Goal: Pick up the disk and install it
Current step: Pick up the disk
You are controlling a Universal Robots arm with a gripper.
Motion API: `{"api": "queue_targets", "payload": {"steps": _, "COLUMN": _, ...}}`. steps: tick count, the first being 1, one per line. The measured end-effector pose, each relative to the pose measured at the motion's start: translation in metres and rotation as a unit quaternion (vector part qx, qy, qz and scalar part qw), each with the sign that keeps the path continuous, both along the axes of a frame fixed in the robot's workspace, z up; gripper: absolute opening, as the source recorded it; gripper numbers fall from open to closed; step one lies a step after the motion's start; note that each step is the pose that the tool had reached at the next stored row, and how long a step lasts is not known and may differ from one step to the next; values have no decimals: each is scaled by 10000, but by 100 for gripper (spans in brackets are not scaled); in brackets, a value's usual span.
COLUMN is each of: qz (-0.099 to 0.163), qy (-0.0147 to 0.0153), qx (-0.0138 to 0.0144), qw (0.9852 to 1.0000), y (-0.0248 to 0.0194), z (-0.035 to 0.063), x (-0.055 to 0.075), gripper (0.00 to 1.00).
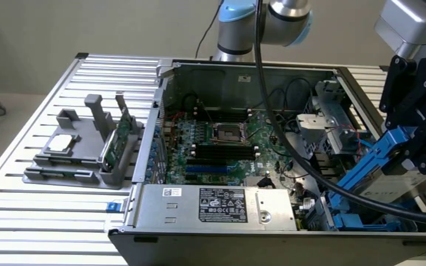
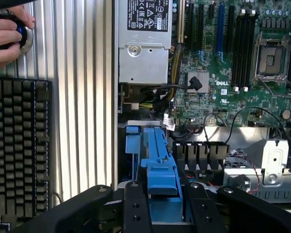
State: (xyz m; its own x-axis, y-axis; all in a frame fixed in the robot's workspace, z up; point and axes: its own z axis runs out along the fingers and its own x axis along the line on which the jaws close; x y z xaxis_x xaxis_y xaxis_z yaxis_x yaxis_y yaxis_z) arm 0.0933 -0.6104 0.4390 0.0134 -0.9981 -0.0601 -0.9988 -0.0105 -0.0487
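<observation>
The disk (image 1: 399, 187) is a silver-grey slab edged by a blue carrier frame (image 1: 372, 163). It hangs tilted over the exterior view's right front corner of the open computer case (image 1: 198, 69), with its lower end down among the blue bay rails (image 1: 361, 221). My black gripper (image 1: 414, 148) is shut on its upper end. In the wrist view the blue carrier (image 2: 161, 177) sits between my black fingers (image 2: 136, 208), pointing at the drive bay beside the motherboard (image 2: 233, 73).
A grey holder (image 1: 80, 160) at the exterior view's left carries a square silver chip (image 1: 61, 143) and green cards (image 1: 120, 141). The power supply (image 1: 213, 205) fills the case front. A thick black cable (image 1: 287, 144) crosses the case. A keyboard (image 2: 17, 145) and a person's hand (image 2: 5, 36) are beside it.
</observation>
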Motion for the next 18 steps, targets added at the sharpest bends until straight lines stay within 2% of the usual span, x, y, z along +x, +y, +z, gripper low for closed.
{"api": "queue_targets", "payload": {"steps": 3, "qz": 18, "qy": 0, "qx": -22, "qw": 10000, "y": 11, "z": -8, "x": 0, "gripper": 33}}
{"api": "queue_targets", "payload": {"steps": 7, "qz": 32, "qy": 2, "qx": -39, "qw": 10000, "y": 20, "z": -18, "x": 6, "gripper": 33}}
{"api": "queue_targets", "payload": {"steps": 18, "qz": 33, "qy": 23, "qx": -48, "qw": 10000, "y": 26, "z": -57, "x": 34, "gripper": 33}}
